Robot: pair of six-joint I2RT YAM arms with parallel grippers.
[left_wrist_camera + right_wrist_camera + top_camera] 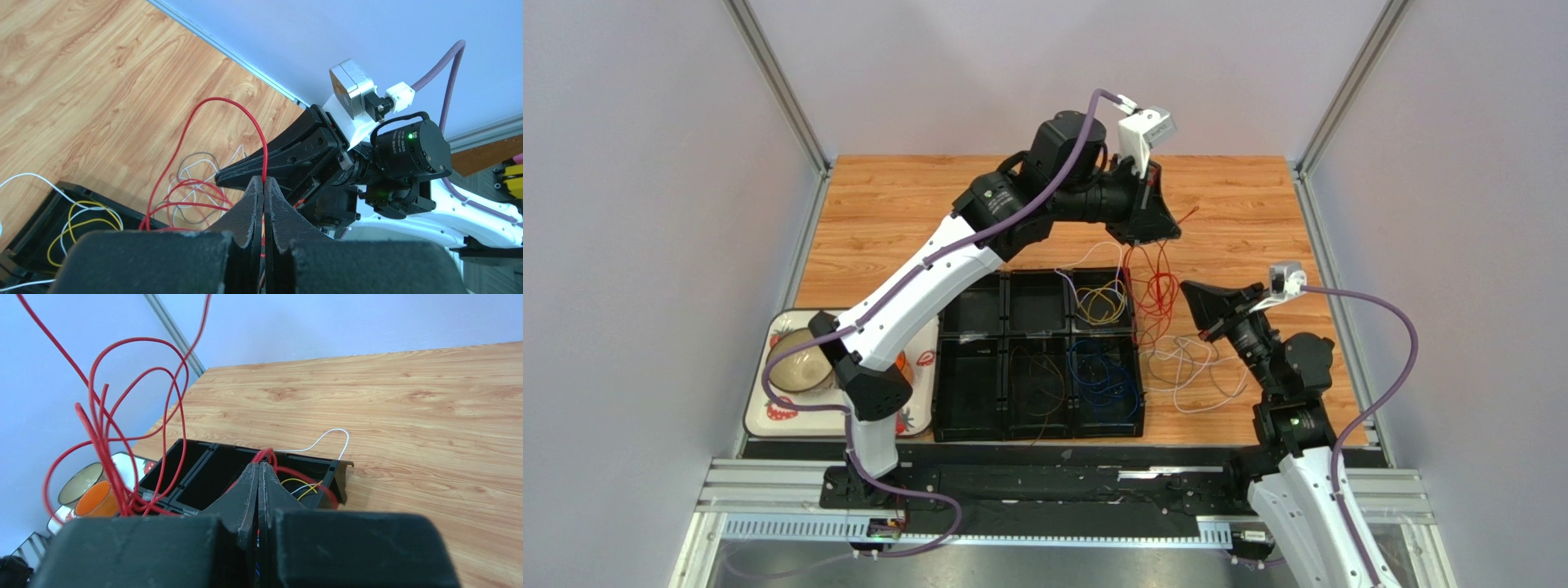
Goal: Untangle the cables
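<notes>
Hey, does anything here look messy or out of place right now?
Yes. White cables sprawl on the table right of the black compartment tray, outside any compartment. The red cables hang in a tangled bunch pinched by the left tool.

The top external camera sits high on the near side of the black tray [1038, 368] and looks down and forward from afar, with the tray mid-frame. The left wrist camera rides behind the left gripper [264, 179], raised past the tray's far right corner, and faces back at the right arm [408, 150]. The right wrist camera sits behind the right gripper [258, 467], right of the tray and apparently low, facing leftward across it. All three views share the tray and the red cables [1157, 288].
</notes>
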